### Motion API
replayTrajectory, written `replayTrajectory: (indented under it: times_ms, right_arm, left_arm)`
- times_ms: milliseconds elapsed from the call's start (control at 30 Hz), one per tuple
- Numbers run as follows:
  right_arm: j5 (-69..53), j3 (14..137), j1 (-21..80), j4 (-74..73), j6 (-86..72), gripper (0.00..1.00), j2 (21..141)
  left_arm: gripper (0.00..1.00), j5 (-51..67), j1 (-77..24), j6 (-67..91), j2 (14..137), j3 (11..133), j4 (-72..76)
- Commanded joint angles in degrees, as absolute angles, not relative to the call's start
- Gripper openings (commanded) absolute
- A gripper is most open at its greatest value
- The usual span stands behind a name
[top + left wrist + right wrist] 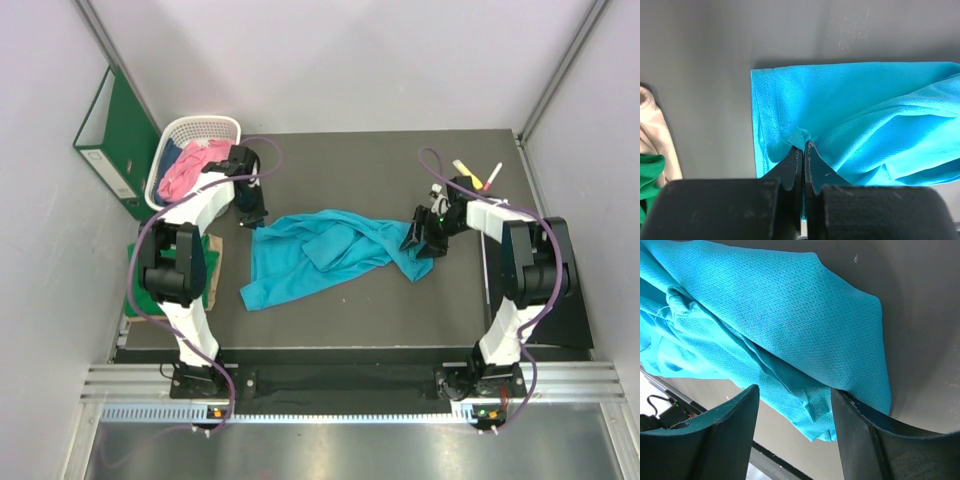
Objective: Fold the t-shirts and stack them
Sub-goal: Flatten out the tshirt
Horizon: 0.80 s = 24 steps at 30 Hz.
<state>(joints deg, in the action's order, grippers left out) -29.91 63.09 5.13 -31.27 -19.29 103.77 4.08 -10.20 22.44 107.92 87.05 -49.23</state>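
A teal-blue t-shirt point(320, 255) lies crumpled across the middle of the dark table. My left gripper point(252, 215) is at its back left corner and is shut on a small pinch of the teal cloth point(840, 100); in the left wrist view the left gripper point(804, 143) has its jaws pressed together. My right gripper point(420, 243) stands open over the shirt's right end. In the right wrist view the right gripper point(795, 390) has the teal hem point(820, 412) hanging loose between its spread fingers. A pink t-shirt point(190, 170) lies in the basket. Green cloth point(649, 177) shows at the left edge.
The white lattice basket point(205, 124) stands at the back left, with the green ring binder point(110, 140) leaning on the wall beside it. Markers point(480, 175) lie at the back right. Pale cloth point(657, 130) lies next to the green cloth.
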Motion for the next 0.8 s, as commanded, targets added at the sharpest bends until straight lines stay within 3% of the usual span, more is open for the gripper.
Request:
replayTrajectory:
  times_ms: [0,133,167,200,233,267,333,767]
  right_arm:
    - [-29.26,64.69,5.36,-29.80,-19.07,0.59,103.54]
    - [-28.57,65.12,5.97,-29.70,-19.78,0.50,105.55]
    - [-28.13,65.56,6.50,-30.23,-19.78,0.34,106.17]
    - [-27.25,66.26,6.85,-31.37,-19.69,0.24,106.78]
    - [-26.90,66.44,7.03,-31.72,-19.25,0.09,107.40]
    - [-26.20,66.62,7.73,-32.25,-19.25,0.04,107.14]
    - [-23.65,67.15,8.35,-33.13,-18.81,0.00,105.04]
    - [-7.74,83.40,9.32,-38.15,-16.88,0.00,83.51]
  left_arm:
    - [0.00,4.57,-10.55,22.76,104.24,85.35,-47.90]
    - [0.00,4.39,-10.55,22.76,103.89,84.81,-47.55]
    - [0.00,4.39,-10.55,22.76,103.80,84.73,-47.55]
    - [0.00,4.31,-10.55,22.76,103.80,84.99,-47.64]
    - [0.00,4.31,-10.55,22.76,103.80,85.16,-47.81]
    - [0.00,4.22,-10.55,22.68,103.71,85.34,-47.90]
    - [0.00,4.04,-10.55,22.68,103.54,86.22,-48.42]
    - [0.00,-1.58,-10.37,20.92,99.50,101.59,-50.98]
